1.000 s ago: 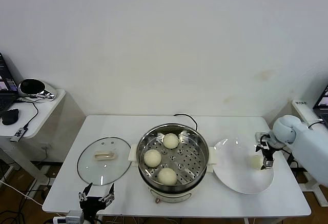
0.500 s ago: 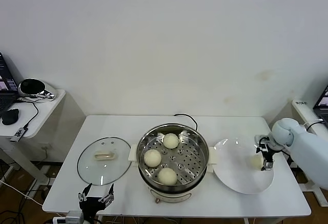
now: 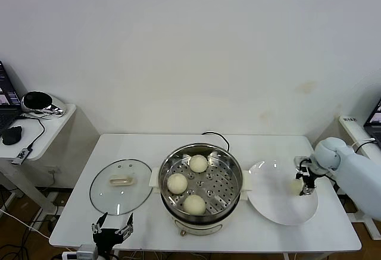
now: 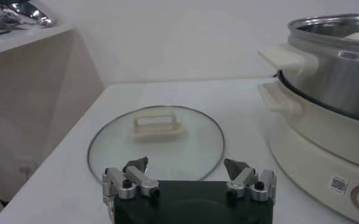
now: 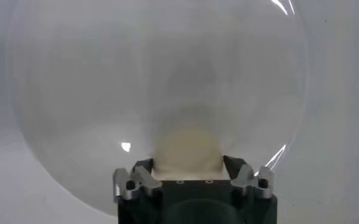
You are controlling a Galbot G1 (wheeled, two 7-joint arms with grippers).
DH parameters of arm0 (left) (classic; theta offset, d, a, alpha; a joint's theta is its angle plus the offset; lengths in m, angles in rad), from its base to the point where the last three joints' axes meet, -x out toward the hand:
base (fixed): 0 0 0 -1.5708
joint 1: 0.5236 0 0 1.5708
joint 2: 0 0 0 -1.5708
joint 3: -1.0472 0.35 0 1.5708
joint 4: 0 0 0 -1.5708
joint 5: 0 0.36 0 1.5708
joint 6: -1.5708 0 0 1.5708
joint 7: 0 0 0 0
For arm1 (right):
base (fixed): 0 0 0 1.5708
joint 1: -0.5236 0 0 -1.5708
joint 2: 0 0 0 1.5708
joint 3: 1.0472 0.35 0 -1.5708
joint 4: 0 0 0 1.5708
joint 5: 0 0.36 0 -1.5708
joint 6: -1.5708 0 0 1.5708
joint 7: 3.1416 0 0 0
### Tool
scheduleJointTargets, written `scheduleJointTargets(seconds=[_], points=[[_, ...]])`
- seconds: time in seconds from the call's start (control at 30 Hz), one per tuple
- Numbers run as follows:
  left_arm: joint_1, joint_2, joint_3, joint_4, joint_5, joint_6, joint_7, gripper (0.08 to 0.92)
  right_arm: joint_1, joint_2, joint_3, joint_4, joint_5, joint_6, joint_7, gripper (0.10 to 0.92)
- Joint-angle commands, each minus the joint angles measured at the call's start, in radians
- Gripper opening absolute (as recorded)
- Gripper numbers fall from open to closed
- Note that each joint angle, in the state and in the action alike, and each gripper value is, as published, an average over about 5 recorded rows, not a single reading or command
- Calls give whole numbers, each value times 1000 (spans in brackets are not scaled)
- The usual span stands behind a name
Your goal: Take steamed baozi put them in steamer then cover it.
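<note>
Steamer [image 3: 200, 185] at the middle of the white table [image 3: 149, 147], lid off, black cord [image 3: 215, 135] trailing from its far side. Three steamed baozi on the perforated tray inside: one toward the back [image 3: 198, 163], one on the robot's left side [image 3: 177, 182], one at the front [image 3: 194, 204]. Cover [image 3: 121, 186] lies flat on the table just to the left of the steamer, cream handle up, not touching the pot's side handle as far as the head view shows. White plate [image 3: 280, 203] sits just right of the steamer. Fourth baozi [image 3: 295, 185] rests on the plate's right part. Right end effector [image 3: 304, 186] is down over that bun; in the right wrist view the bun [image 5: 187, 151] fills the gap between the two fingers [image 5: 144, 165], which have drawn in against its sides, so the bun is in a grip, low over the plate; whether it has left the plate I cannot tell. Left end effector [image 3: 111, 231] hangs at the table's near edge, in front of the cover, fingers spread wide with nothing between them; left wrist view shows the cover [image 4: 156, 141] beyond its fingertips and the steamer [image 4: 329, 115] to the side. Side stand at far left carries a dark mouse [image 3: 11, 135] and a shiny rounded object [image 3: 37, 101].
</note>
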Motion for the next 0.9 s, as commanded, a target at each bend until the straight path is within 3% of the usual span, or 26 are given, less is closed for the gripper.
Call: scheduleJointTargets(seconds=[0.03,0.27,0.47,0.67,0.9], points=[[0,0,8,-2,1,-1,-1,823,6,-42,-3,48,38,-18,-1,614],[-14,3,15,5,3,-2,-3,823,141,-154,-151,182,190,-72,-23,573],[-39,-1,11,9,15,5,-5,823,614,-205,-591,360,453,-130,-28,571],[-65,12,13,24,28,-6,-9,823,1045,-131,-937,535,734,-241,-10,569],[-68,25,27,23,30,-21,-9,823,1193,54,-1058,581,915,-337,23,575]])
